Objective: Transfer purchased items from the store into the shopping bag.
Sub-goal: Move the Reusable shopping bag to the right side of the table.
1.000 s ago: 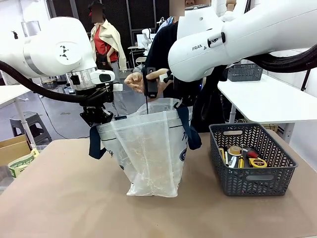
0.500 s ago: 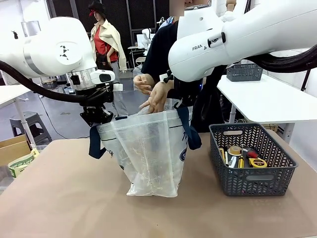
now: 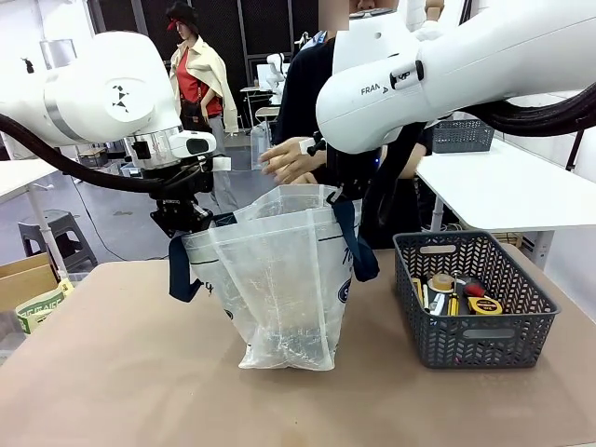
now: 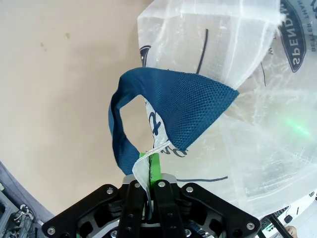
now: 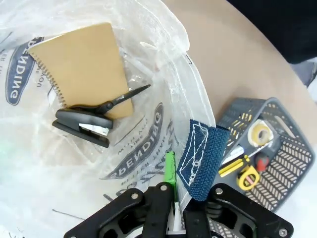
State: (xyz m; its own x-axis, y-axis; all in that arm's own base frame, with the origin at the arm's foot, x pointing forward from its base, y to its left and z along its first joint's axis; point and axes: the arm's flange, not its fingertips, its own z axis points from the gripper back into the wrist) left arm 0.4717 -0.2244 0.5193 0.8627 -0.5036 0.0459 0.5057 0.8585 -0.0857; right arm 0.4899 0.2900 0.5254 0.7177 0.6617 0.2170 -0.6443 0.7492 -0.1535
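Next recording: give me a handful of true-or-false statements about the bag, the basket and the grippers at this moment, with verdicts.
1. The left gripper is shut on the rim of the shopping bag. True.
2. The basket is empty. False: it holds several items, among them a yellow tape measure.
3. A brown spiral notebook lies inside the shopping bag. True.
4. The right gripper hangs open over the basket. False: it is shut on the bag's rim beside a blue handle.
5. The person's hand is reaching into the basket. False: it is above the bag's far edge.
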